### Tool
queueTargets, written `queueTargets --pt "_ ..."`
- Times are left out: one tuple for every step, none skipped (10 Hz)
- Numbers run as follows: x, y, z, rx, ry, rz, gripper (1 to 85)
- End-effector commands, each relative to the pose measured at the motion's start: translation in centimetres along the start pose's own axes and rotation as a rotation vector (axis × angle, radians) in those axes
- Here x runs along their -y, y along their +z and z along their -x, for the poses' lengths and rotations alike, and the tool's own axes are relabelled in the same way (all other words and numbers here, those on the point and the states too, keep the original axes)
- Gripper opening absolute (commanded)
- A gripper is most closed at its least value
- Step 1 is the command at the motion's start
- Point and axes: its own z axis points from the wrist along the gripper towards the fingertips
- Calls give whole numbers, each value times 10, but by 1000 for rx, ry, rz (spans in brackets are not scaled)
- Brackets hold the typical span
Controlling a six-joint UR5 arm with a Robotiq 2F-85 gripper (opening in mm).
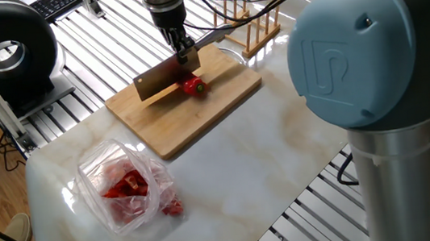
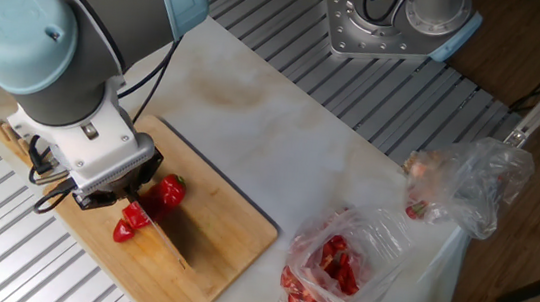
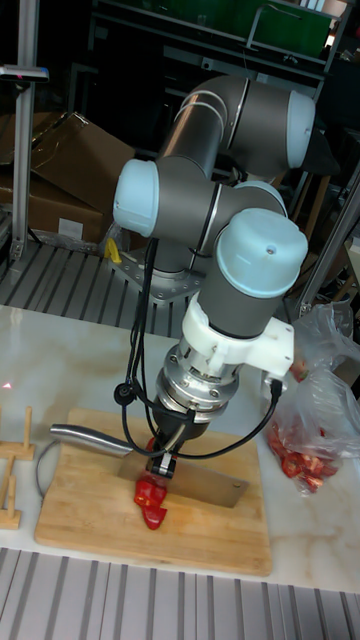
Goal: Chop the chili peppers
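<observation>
A red chili pepper [image 1: 192,86] lies on the wooden cutting board [image 1: 198,118], partly behind the knife blade [image 1: 163,81]. From the other side I see the larger part of the chili [image 2: 167,191] and a cut piece [image 2: 129,222] close beside it. In the tall view the red chili pieces [image 3: 150,497] lie just under the blade [image 3: 195,482]. My gripper [image 1: 184,53] points straight down over the board and is shut on the knife between handle [image 3: 85,433] and blade. The blade's edge rests at the chili.
A see-through bag of red pieces [image 1: 125,187] lies on the marble top near the front. A second crumpled bag [image 2: 468,182] sits at the table edge. A wooden rack [image 1: 257,28] stands behind the board, and a black round fan [image 1: 2,49] stands at the far left.
</observation>
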Motion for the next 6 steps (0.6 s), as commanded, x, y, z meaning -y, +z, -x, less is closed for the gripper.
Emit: queueTargets --pt "0 -2 13 44 -13 7 13" --pt "-1 -4 18 55 -19 10 13" --pt "-1 -5 21 59 -20 11 13" --pt "-2 -3 24 60 -19 8 13" --pt "-2 -1 24 52 -17 4 13" --pt "-2 1 22 44 -16 -1 13"
